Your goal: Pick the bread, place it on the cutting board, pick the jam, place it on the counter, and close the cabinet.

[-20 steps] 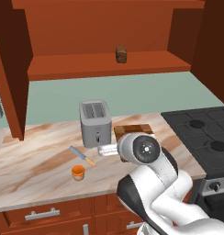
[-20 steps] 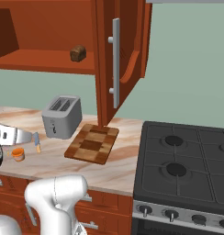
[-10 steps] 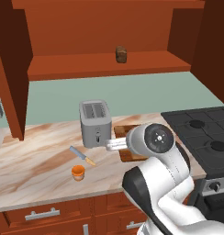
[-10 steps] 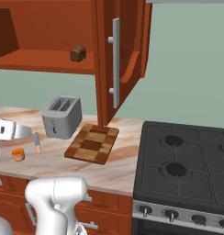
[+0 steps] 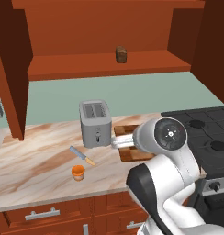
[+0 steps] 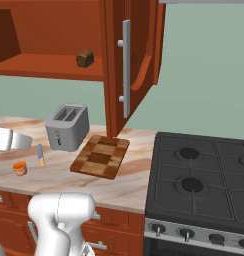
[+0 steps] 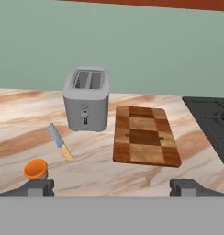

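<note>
The arm [image 5: 171,183] is glossy white, built from fat rounded links with dark bands at the joints. One joint ends in a round dark cap [image 5: 170,134] ringed with small pale dots. A slim pale grey section [image 6: 8,141] runs out toward the hand. The fingers [image 7: 38,187] are small, dark grey and blocky.

Counter [image 7: 22,137]: toaster [image 7: 86,98], cutting board [image 7: 145,135], knife [image 7: 60,142], jam [image 7: 36,169].

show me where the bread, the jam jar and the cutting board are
bread [image 5: 121,54]: left base view, middle of the loaf's front.
jam jar [image 7: 36,169]: hand view, orange top.
cutting board [image 7: 144,135]: hand view, center of the board.
</note>
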Available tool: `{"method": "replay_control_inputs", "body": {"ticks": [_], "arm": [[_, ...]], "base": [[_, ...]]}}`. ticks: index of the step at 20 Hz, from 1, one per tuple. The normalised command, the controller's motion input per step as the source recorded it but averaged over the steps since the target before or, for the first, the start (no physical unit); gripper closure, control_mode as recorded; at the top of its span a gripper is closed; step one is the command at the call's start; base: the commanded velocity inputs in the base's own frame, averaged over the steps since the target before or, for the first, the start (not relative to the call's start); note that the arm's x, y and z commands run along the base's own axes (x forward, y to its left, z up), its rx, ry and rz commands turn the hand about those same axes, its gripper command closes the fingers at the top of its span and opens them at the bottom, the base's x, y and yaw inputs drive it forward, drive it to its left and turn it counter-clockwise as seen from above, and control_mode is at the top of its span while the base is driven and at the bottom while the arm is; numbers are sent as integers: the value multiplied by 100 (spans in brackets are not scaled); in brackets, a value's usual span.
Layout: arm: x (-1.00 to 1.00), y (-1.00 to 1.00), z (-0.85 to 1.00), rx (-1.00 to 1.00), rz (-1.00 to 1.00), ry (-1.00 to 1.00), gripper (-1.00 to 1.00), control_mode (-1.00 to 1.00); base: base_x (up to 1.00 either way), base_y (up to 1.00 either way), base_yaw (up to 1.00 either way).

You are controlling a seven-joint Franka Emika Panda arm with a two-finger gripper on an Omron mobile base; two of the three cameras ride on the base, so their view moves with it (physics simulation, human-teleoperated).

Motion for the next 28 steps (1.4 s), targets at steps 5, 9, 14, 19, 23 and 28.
{"method": "replay_control_inputs", "body": {"ticks": [5, 9, 14, 19, 23, 28], "arm": [[-18, -8, 21, 0, 0, -7, -100, -100], [-17, -8, 26, 0, 0, -8, -100, -100], [-13, -10, 26, 0, 0, -5, -100, -100], [-7, -10, 24, 0, 0, -1, -100, -100], [0, -6, 26, 0, 0, 0, -100, -100], [0, -5, 22, 0, 0, 0, -100, -100]], "base": [[0, 0, 0], [0, 0, 0], [0, 0, 0], [0, 0, 0], [0, 0, 0], [0, 0, 0]]}}
